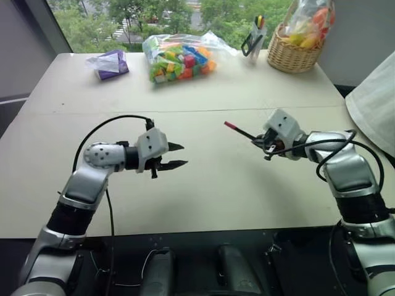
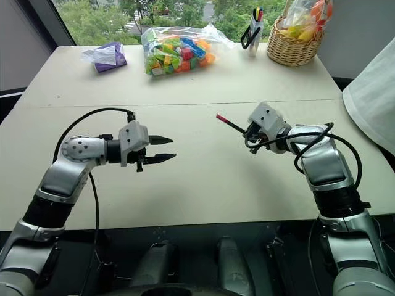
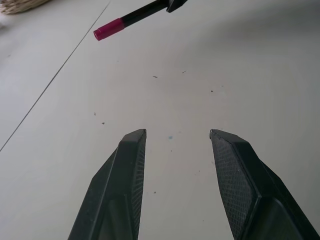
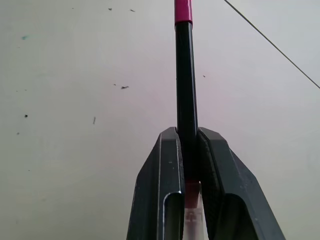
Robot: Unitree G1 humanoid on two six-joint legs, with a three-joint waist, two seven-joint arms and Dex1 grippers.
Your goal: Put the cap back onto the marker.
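While right end effector (image 1: pixel 266 145) clamps marker (image 1: pixel 242 131), pink end points left; left end effector (image 1: pixel 178 155) parted.

marker (image 1: pixel 242 131) in right gripper (image 1: pixel 261 141), left gripper (image 1: pixel 179 155) opposite, apart, above table (image 1: pixel 234 197)

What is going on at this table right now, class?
A two-armed robot is working over a pale table. Its right gripper is shut on the marker, a slim black stick held above the tabletop with its pinkish-red end pointing toward the other arm. The left gripper hangs opposite, its fingers apart with nothing between them. Whether that red end is the cap already on cannot be told.
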